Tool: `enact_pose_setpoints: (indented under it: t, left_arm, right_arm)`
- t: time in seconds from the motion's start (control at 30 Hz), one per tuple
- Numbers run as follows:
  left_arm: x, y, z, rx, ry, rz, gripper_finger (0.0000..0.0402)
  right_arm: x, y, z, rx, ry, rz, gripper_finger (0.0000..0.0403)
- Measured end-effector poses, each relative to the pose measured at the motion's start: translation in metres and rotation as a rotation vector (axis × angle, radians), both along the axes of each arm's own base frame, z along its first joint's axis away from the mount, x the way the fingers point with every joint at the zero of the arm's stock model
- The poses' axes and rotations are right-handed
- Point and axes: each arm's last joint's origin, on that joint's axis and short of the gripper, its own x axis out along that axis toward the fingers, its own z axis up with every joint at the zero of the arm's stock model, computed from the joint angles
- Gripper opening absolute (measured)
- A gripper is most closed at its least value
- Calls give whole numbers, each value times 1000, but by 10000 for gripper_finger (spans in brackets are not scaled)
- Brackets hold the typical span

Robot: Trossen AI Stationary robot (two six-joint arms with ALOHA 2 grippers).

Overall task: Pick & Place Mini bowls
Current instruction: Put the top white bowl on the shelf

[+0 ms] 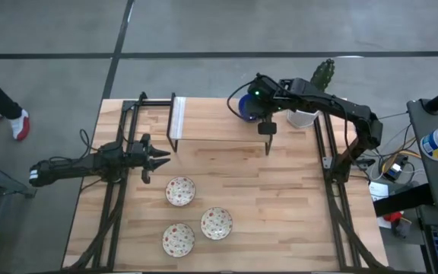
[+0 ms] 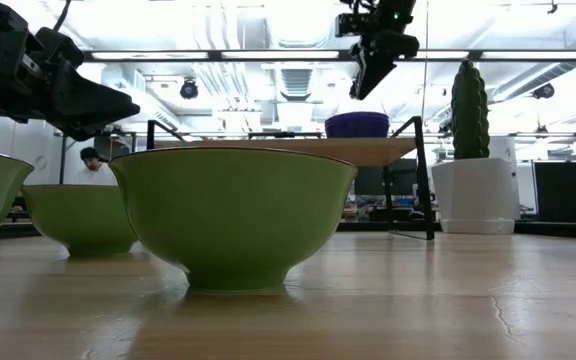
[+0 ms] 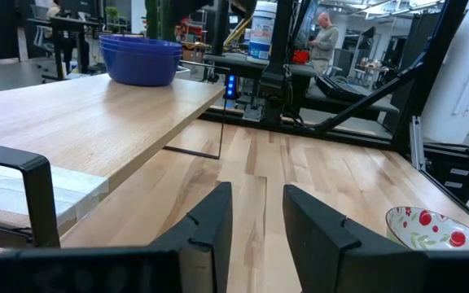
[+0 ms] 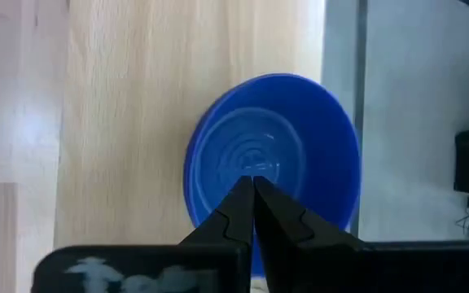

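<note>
A stack of deep blue mini bowls (image 1: 239, 107) stands on the raised wooden shelf (image 1: 211, 118) at the table's far side. It also shows in the low view (image 2: 356, 124), the left wrist view (image 3: 141, 57) and the right wrist view (image 4: 300, 155). My right gripper (image 4: 252, 183) is shut and hangs above the top bowl's hollow, clear of it in the low view (image 2: 360, 92). Three cream speckled bowls (image 1: 180, 190) (image 1: 216, 222) (image 1: 179, 239) rest on their feet on the table's near half. My left gripper (image 1: 164, 158) is open and empty, left of them, and also shows in its wrist view (image 3: 255, 216).
A white cactus pot (image 1: 304, 116) stands at the far right beside the shelf, also seen in the low view (image 2: 473, 190). A white-topped rack (image 1: 177, 118) forms the shelf's left end. Black frame rails (image 1: 333, 164) run along both table sides. Bare wood lies between shelf and speckled bowls.
</note>
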Motion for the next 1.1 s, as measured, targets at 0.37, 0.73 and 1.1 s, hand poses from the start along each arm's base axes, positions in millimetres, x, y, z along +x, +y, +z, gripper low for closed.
enact_pose_setpoints:
  t: [0.37, 0.73, 1.1]
  left_arm:
    - [0, 0, 0, 0, 0, 0, 106]
    - [0, 0, 0, 0, 0, 0, 106]
    - [0, 0, 0, 0, 0, 0, 106]
  right_arm:
    - [-27, 27, 25, 253, -306, 69, 8]
    - [-78, 77, 13, 348, -667, 224, 8]
    - [-126, 109, -41, 361, -885, 328, 8]
